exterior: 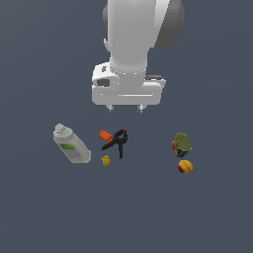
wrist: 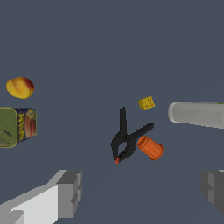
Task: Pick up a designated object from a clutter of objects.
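Matt dark floor (exterior: 39,207), smooth white plastic-looking bottle (exterior: 72,145), matt black clamp (exterior: 117,142).

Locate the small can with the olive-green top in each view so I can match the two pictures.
Exterior view: the can lies toward the exterior view's right, just above the yellow-red fruit, apart from the other items.
Wrist view: the can is cut off by the picture's edge, olive-green top facing the camera, the fruit beside it.
Shared landmark: the black clamp, near the middle of the clutter in both.

1 can (exterior: 182,144), bottle (exterior: 72,145), clamp (exterior: 117,142), block (exterior: 105,160), fruit (exterior: 185,166).
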Robot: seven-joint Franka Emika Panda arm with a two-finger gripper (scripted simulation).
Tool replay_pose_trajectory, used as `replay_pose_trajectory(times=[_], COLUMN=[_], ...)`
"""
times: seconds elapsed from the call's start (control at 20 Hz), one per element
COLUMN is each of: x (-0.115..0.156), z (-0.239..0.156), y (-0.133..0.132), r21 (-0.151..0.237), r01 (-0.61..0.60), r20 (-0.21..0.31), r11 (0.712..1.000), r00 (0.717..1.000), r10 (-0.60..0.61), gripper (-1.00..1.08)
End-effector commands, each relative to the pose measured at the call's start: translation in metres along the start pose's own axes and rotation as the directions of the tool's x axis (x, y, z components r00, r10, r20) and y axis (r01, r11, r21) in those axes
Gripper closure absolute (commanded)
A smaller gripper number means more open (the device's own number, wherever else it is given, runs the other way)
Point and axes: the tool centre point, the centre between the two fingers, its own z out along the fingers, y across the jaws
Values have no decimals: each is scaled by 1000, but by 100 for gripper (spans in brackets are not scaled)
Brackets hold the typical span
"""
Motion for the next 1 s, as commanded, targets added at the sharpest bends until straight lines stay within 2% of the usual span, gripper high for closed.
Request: replay_pose_trajectory(times=[0.0,0.2,0.4,0.7,0.95], x=[4,13,22,31,26], z=[6,22,45,94,134], y=[-9,-34,-70,-148,-209], r21=[-2,-5,-7,0,16], r01=[0,-1,-3,-8,-12], r20=[-2,-10,-20,-41,-53], r11=[1000,1000,1000,1000,1000], r00=[1000,1000,1000,999,998], r10=[0,1,3,8,13], gripper=[-92,-92,-92,-92,-92])
